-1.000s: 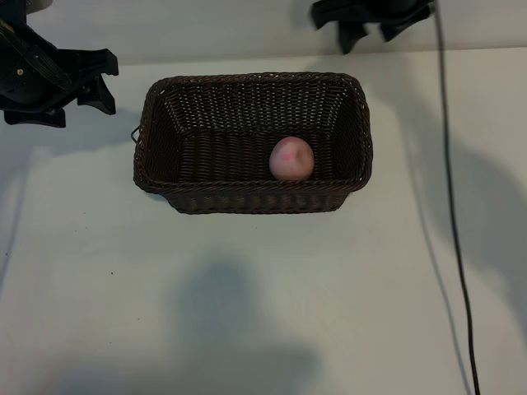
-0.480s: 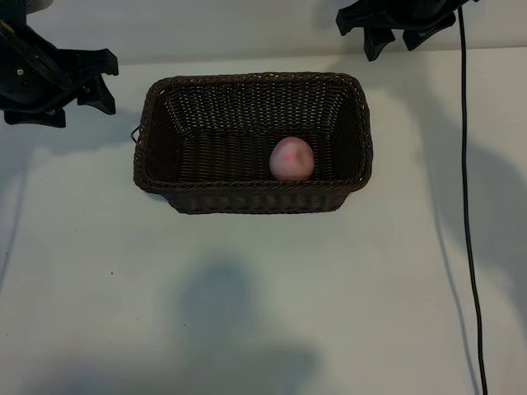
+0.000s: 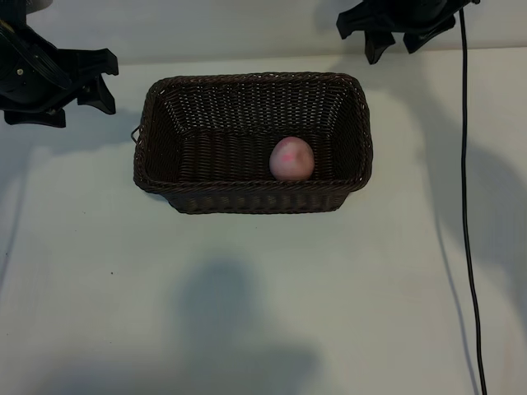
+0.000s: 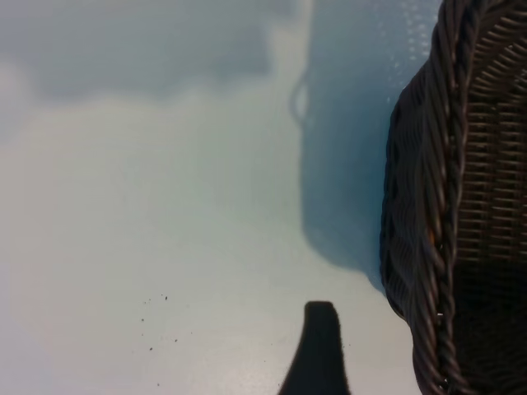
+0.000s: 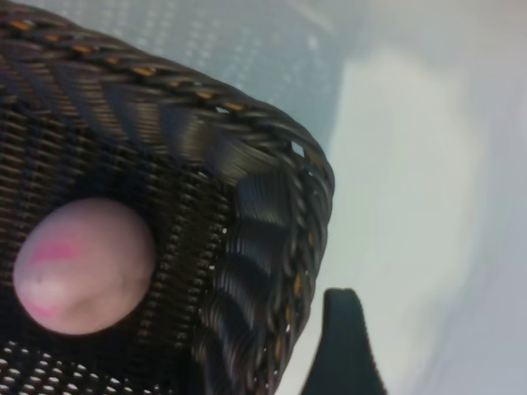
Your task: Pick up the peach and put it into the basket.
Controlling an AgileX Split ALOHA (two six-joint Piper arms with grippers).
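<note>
Peach (image 3: 291,159) lay inside the wicker basket (image 3: 254,199) toward five o'clock, looking light, soft-skinned and best held gently around its middle, while the left gripper (image 3: 90,81) at ten o'clock and right gripper (image 3: 394,39) at one o'clock hung spread, empty.

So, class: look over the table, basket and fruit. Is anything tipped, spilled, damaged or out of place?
Nothing stands out. The basket sits upright and intact on the table, with the peach resting inside it near one end.
</note>
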